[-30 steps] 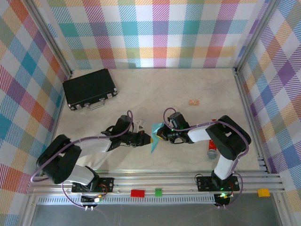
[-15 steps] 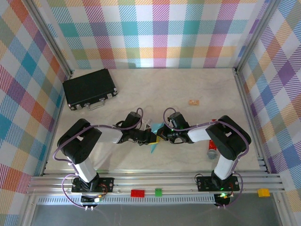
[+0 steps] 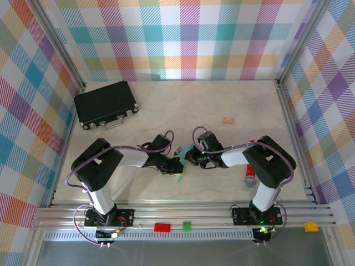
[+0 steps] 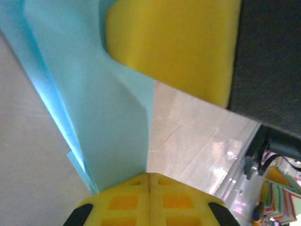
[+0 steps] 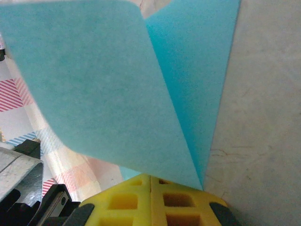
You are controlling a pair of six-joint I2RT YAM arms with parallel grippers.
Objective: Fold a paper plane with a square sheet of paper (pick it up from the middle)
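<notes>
paper plane [image 5: 94, 84] cut off at pic edges, red bottle or can part-hidden

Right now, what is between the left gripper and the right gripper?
The folded turquoise paper. In the top view it sits between the left gripper and the right gripper, and both are shut on it.

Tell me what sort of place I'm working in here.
Likely a purpose-built robot test cell, not a home: colourful plaid-patterned walls, silver aluminium frame rails, and a pale marble-look tabletop.

Black case [image 3: 106, 104] back-left; tan scrap [image 3: 228, 119] centre-right.
</notes>
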